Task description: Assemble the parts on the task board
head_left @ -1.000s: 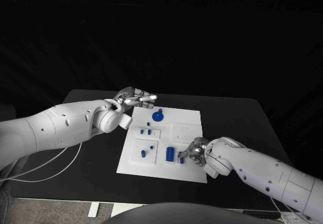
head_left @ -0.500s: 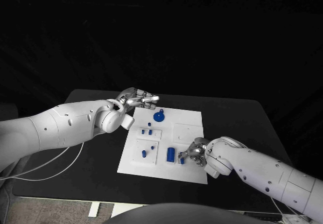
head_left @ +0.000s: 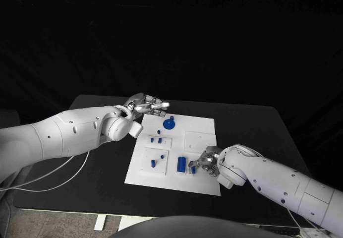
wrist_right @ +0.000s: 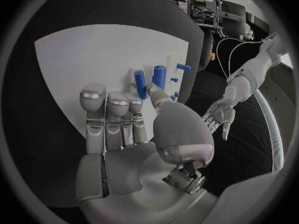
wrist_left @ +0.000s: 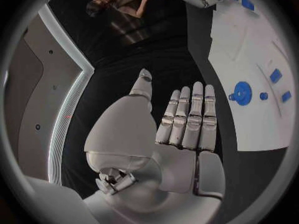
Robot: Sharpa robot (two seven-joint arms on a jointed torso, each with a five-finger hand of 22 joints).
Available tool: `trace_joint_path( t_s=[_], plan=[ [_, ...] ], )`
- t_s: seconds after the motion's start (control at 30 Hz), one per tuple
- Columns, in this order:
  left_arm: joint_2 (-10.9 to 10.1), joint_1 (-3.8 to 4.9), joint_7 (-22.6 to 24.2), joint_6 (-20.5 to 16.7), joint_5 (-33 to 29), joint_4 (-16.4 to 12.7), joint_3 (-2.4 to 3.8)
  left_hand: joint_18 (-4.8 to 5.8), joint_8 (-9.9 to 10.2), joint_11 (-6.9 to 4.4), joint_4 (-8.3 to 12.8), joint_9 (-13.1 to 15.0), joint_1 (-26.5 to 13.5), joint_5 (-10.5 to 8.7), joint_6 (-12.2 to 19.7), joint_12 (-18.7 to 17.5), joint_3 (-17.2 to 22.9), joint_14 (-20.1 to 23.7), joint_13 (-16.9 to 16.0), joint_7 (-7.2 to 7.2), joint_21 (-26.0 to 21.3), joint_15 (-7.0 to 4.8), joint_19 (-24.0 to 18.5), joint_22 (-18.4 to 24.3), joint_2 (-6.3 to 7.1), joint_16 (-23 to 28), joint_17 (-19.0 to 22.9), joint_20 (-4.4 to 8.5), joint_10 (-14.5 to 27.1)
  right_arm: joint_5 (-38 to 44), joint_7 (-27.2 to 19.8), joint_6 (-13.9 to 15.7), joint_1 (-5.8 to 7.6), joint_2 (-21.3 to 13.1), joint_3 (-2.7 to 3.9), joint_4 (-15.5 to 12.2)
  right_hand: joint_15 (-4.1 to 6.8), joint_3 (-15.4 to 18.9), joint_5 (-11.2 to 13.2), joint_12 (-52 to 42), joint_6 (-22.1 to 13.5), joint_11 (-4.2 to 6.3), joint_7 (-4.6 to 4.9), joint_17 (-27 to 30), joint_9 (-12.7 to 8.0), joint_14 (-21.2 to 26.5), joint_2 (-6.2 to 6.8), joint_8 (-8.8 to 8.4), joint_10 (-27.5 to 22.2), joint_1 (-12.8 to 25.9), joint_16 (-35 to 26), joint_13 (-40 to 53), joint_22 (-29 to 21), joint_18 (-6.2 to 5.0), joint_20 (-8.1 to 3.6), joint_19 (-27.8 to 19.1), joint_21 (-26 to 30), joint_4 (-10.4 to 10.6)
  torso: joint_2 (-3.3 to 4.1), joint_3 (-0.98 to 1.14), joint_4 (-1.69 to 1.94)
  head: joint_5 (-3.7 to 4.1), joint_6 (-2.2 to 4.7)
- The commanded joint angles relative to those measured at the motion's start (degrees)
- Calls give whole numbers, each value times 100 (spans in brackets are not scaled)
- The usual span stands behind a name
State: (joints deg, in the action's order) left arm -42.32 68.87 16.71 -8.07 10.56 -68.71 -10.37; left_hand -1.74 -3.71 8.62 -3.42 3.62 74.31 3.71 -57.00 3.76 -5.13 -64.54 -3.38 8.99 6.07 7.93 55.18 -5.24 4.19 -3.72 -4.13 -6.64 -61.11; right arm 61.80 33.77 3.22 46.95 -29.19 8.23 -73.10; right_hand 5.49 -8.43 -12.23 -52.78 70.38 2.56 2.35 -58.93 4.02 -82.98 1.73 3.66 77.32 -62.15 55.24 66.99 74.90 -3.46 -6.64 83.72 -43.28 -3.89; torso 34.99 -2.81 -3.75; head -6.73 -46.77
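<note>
The white task board (head_left: 171, 179) lies mid-table. On it are a round blue part (head_left: 168, 124), two small blue pieces (head_left: 155, 140), a blue cylinder (head_left: 181, 163) and a small blue piece (head_left: 192, 170). My right hand (head_left: 204, 161) hovers low over the board's near right part, fingers curled, empty. In the right wrist view its thumb tip lies right beside a blue cylinder (wrist_right: 140, 83), with a second one (wrist_right: 160, 75) behind. My left hand (head_left: 147, 105) hangs by the board's far left corner. Its fingers (wrist_left: 190, 117) are straight and hold nothing. The round blue part (wrist_left: 241, 92) lies on the near side of them.
Black table (head_left: 93, 168) surrounds the board on all sides. A pale cable (head_left: 57, 179) runs over the table's left side. A square recess (head_left: 199, 140) sits in the board's right half. My left hand (wrist_right: 221, 115) also appears past the board's edge in the right wrist view.
</note>
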Motion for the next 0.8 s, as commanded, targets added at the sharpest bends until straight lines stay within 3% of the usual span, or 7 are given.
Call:
trace_joint_path(
  t_s=[0.03,0.43,0.53,0.8],
  plan=[
    [14,2,22,82,27,-7,4,-25,2,5,13,1,-5,37,-2,-25,30,53,-1,-2,34,2,-18,6,-44,20,-8,-42,39,34,-19,-194,-24,25,-20,-16,15,140,102,18,18,-5,6,-7,-1,-8,17,-3,37,-53,3,-7,533,62,-20,116,18,103,1,1,-2,-5,3],
    [13,2,24,71,36,1,4,-25,2,5,13,1,-5,37,-2,-25,30,53,-1,-2,34,2,-18,6,-44,20,-8,-42,39,22,-36,-222,-24,6,-23,-50,9,310,297,6,20,-13,15,-14,3,-7,66,-3,39,-92,7,-18,535,59,-15,115,5,424,3,1,-1,-8,-7],
    [12,2,24,71,37,3,4,-26,3,7,31,0,-6,36,12,-24,23,55,-1,1,36,2,-19,7,-57,20,-8,-43,40,19,-38,-214,-24,-12,-23,-78,11,305,279,8,21,-11,13,-11,3,-6,65,-2,38,-125,2,-19,533,58,-15,114,12,416,4,-1,1,-7,-6],
    [3,1,33,63,41,8,4,-26,3,7,31,0,-6,36,12,-24,23,55,-1,1,36,2,-19,7,-57,20,-8,-43,40,25,-68,-94,-26,-96,-24,-114,15,246,353,-1,28,-6,10,-9,-1,-4,-8,-5,39,-222,-3,-16,533,61,-19,115,12,142,-2,3,0,-5,-4]
  ],
)
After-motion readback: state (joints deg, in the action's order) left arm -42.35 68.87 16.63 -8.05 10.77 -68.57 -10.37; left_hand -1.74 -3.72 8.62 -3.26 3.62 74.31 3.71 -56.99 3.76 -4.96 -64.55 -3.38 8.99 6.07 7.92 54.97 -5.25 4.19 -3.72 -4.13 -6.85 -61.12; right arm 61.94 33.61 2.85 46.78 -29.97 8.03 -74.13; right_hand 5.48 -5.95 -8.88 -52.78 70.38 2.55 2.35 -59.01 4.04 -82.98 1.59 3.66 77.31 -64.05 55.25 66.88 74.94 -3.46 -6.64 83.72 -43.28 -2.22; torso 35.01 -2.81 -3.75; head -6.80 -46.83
